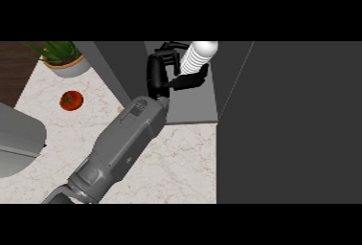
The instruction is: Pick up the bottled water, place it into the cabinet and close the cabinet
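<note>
The bottled water is a white ribbed bottle, standing tilted inside the open cabinet, over its grey shelf. My left hand is shut on it: the fingers curl round its far side and the thumb presses its near side. The grey forearm runs up from the lower left, across the counter and into the cabinet opening. The bottle's lower part is hidden behind the thumb, so I cannot tell whether it rests on the shelf. My right hand shows nowhere.
The cabinet's dark door fills the right side of the view. On the marble counter lie a red tomato and a potted plant at the upper left. A grey rounded object sits at the left edge.
</note>
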You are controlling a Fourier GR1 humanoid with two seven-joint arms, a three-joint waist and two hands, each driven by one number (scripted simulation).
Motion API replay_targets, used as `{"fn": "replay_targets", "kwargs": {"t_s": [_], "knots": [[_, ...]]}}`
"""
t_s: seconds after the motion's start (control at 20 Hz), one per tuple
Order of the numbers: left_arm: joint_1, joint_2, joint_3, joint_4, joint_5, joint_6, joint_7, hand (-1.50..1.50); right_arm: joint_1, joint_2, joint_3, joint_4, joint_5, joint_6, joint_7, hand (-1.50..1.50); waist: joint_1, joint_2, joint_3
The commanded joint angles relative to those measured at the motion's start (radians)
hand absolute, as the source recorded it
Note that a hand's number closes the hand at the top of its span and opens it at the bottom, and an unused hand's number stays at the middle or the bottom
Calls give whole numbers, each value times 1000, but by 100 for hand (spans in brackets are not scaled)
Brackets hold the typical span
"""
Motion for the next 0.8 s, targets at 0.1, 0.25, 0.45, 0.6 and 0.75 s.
{"fn": "replay_targets", "kwargs": {"t_s": [0.1, 0.25, 0.45, 0.6, 0.75], "knots": [[-87, -2, -20, 203, -80, 4, -15, -150, 38, 41, 23, -80, -59, 13, 11, -150, -6, -2, 1], [-144, -5, 11, 284, -74, -38, -32, -150, -7, 10, 0, -68, -78, -1, 33, -150, -6, 3, 0], [-227, 10, 23, 366, -95, -22, 10, -150, -38, -11, -13, -48, -99, -13, 51, -150, 0, 4, 0], [-211, -5, 39, 366, -72, -21, -19, -150, -51, -18, -24, -71, -116, -32, 75, -150, -4, 4, 0], [-229, 1, 82, 390, -59, -83, -42, -150, -22, -5, -24, -86, -97, -8, 52, -150, -5, 3, 0]]}}
